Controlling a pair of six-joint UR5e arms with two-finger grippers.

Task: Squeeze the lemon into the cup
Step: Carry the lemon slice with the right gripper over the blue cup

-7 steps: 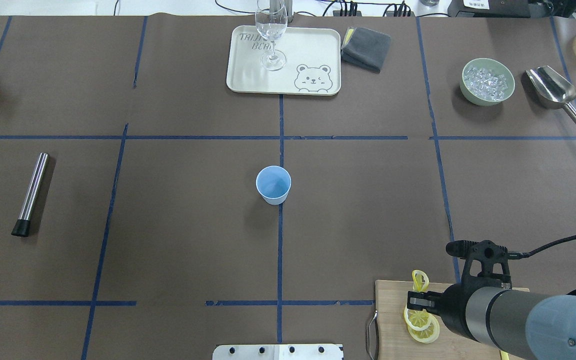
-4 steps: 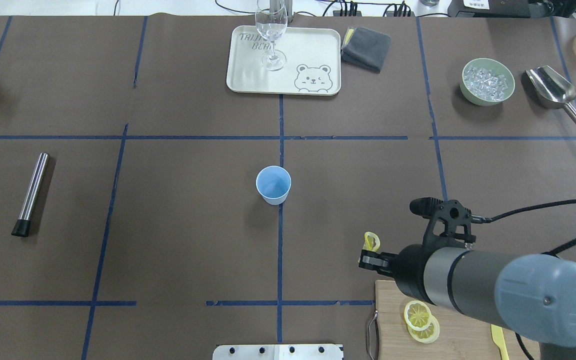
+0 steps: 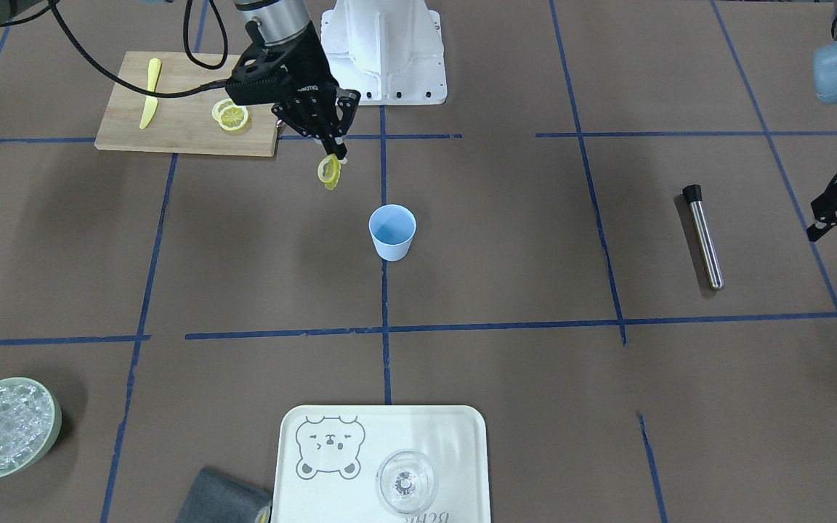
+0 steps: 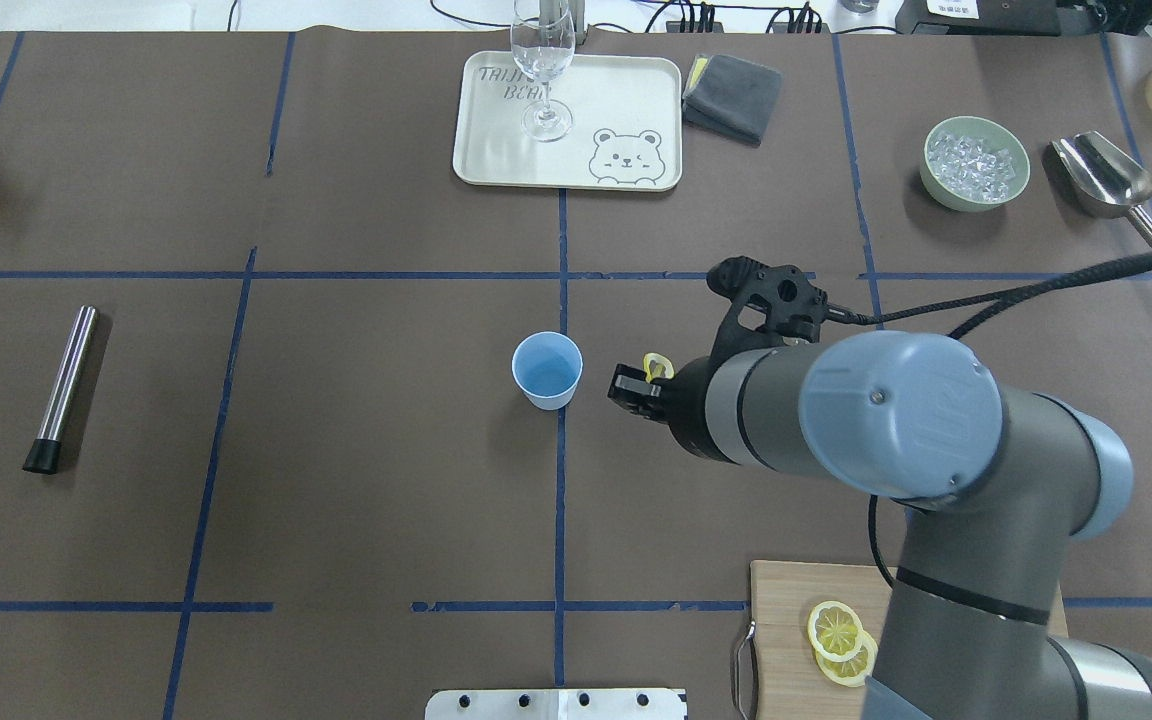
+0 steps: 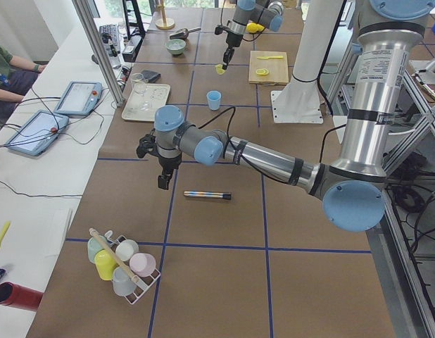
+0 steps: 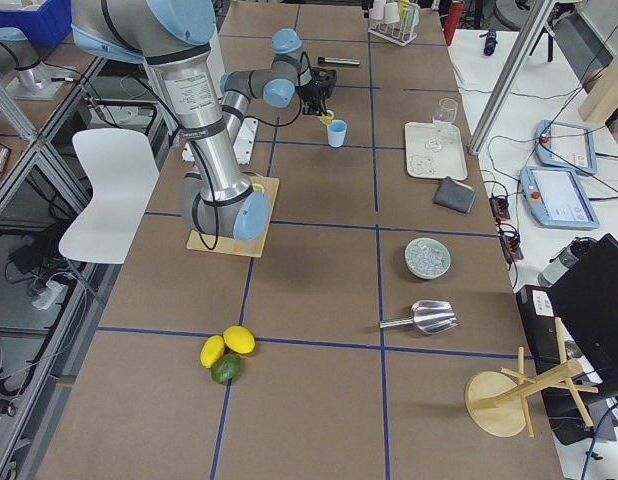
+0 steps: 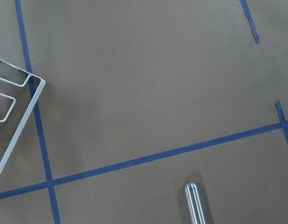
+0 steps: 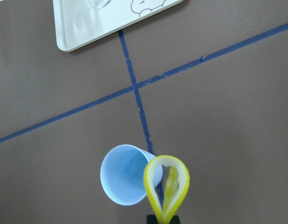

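one lemon slice (image 3: 329, 171) is clamped by its edge in my right gripper (image 3: 332, 154), the fingers drawn tight on it so that it folds into a loop hanging below the tips, clear of the table. it hangs in the air near the cup (image 3: 391, 232), on the side towards the cutting board (image 3: 186, 138), and not over the cup's mouth. in the right wrist view the slice overlaps the rim only by line of sight. the cup stands upright on the central blue tape line, blue inside. two more slices (image 3: 230, 115) lie overlapped on the board, with a yellow knife (image 3: 149, 92) lying apart from them. my left gripper (image 5: 163, 181) hangs above the table near a steel rod (image 3: 703, 236), well apart from the cup. i cannot tell whether its fingers are apart or together.
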